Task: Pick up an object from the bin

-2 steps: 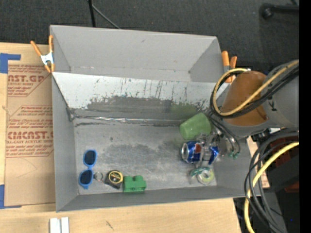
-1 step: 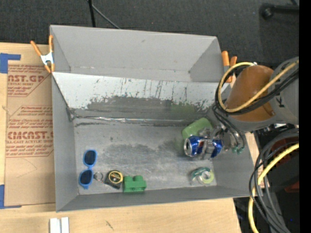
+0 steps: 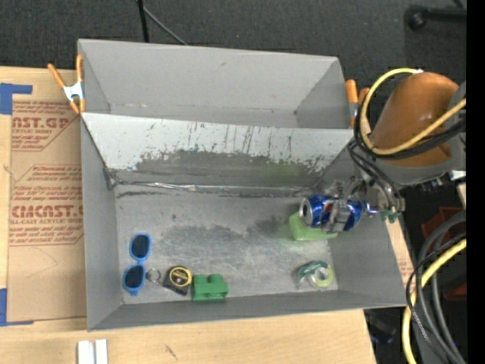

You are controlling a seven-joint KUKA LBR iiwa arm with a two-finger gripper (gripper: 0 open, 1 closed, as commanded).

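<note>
Left of the can (image 3: 324,211) the bin floor (image 3: 227,241) lies open to me; a green pad (image 3: 303,230) touches its lower side, and the bin wall (image 3: 377,270) stands just right.

Bin (image 3: 98,203) layout: one group by the right wall, another in the front-left corner.

At the right wall the tool (image 3: 350,209) is just beside a can (image 3: 322,211) lying on its side, and the can's front edge overlaps a small block (image 3: 303,230). In front of these, near the front-right corner, lies a tape roll (image 3: 314,274). Well apart, along the front wall, the sunglasses (image 3: 137,262) lie leftmost, then a tape measure (image 3: 179,278), then a toy brick (image 3: 209,287) just beside it.
</note>
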